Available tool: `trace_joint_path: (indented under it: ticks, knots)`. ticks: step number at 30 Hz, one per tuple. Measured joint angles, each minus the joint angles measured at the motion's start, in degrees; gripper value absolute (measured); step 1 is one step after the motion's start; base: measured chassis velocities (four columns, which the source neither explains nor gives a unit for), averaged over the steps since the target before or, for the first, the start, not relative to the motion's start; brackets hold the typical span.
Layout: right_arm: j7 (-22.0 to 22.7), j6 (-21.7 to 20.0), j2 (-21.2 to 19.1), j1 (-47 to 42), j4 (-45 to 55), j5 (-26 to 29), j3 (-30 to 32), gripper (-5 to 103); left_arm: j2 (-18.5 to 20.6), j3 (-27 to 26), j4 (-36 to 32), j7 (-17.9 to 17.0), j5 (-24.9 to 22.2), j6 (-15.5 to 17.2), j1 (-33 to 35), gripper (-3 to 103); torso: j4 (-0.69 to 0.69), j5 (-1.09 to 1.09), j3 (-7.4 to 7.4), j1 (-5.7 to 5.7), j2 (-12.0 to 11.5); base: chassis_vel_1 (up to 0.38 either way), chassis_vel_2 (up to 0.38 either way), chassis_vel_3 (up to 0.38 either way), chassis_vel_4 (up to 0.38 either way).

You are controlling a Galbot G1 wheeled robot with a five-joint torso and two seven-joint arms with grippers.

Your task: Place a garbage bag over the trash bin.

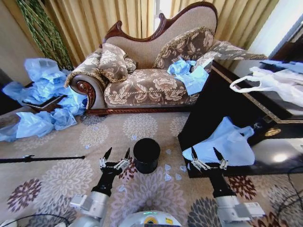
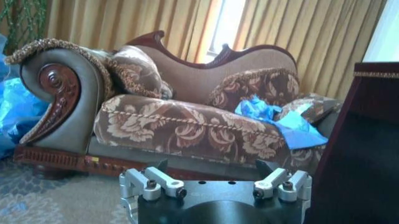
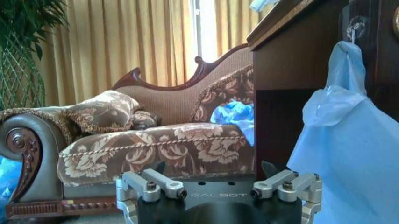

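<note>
Right end effector (image 1: 207,157): held low over the carpet, fingers spread apart and empty, tips aimed forward at the dark table's side.
Left end effector (image 1: 117,157): held low at the same level, fingers likewise spread and empty, just left of the trash bin.
Garbage bag (image 1: 226,143): light-blue, hanging from a hook on the side of the table (image 1: 215,101); its lower edge sits right in front of and slightly right of the right end effector's fingertips.
Bag's long axis: top to bottom, from the hook down to a wider, loose skirt near the floor; in the right wrist view the garbage bag (image 3: 349,158) drapes close beside the right end effector (image 3: 216,173).
Trash bin (image 1: 146,154): upright on the carpet, mouth open and unlined, between the two end effectors, closer to the left one.
Nearer arm: the right for the bag, the left for the bin.
Judgement: the bag comes first, so the short forward reach falls to the right arm.
</note>
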Motion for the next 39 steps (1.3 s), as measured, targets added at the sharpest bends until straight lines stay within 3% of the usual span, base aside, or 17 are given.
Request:
trace_joint_path:
  ticks: [25,35,37,39]
  knots:
    - [0.9,0.7,-0.6,0.3,-1.3,-0.2,-0.2,100,-1.2,1.3,0.0,0.3,2.1,-1.0,1.5,97,0.0,0.0,0.0,0.0,0.0,0.0,0.0,0.0,0.0]
    - [2.4,2.6,-1.3,-0.7,-2.1,-2.1,0.2,100,1.6,3.8,2.4,0.1,0.5,1.2,0.5,95,-0.01,0.0,0.0,0.0,0.0,0.0,0.0,0.0,0.0]
    - [2.2,4.7,-2.4,-1.3,-2.4,-2.5,-0.2,100,2.5,5.1,2.9,0.7,0.4,2.3,-0.2,94,0.05,0.01,0.0,0.0,0.0,0.0,0.0,0.0,0.0]
    - [2.1,5.5,-2.4,-1.7,-2.6,-2.8,-0.2,100,3.0,5.5,3.2,0.9,0.2,2.6,-0.9,94,0.01,0.01,0.0,0.0,0.0,0.0,0.0,0.0,0.0]
